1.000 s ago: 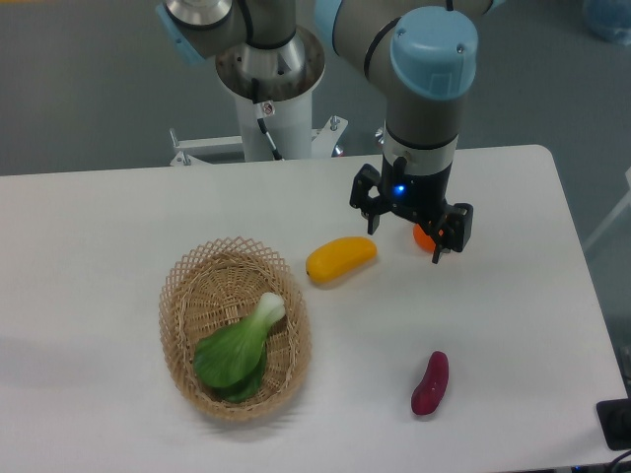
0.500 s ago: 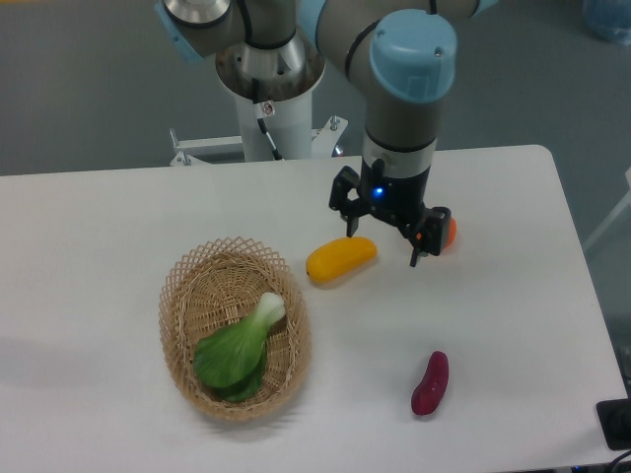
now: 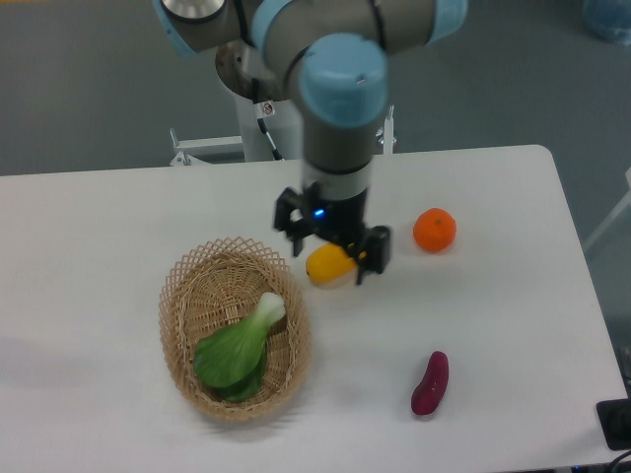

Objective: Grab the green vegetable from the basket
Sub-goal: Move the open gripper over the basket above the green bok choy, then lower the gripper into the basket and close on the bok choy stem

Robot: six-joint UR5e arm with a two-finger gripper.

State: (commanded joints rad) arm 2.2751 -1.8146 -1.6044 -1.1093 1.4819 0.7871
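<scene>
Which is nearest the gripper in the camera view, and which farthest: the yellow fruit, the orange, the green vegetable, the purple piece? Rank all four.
1. yellow fruit, right beneath the gripper
2. orange, right
3. green vegetable, lower left, in the basket
4. purple piece, lower right

Gripper [image 3: 332, 254] hanging over yellow fruit [image 3: 329, 264], jaws spread, just right of basket [image 3: 197, 281] rim. Green vegetable [image 3: 239, 347] lying uncovered in basket, approach from above being left open. Lacy rim standing between gripper and vegetable. Orange [image 3: 435, 229] and purple piece [image 3: 430, 382] sitting well apart to right, off that path. Bare tabletop [image 3: 89, 256] being seen left of basket.
</scene>
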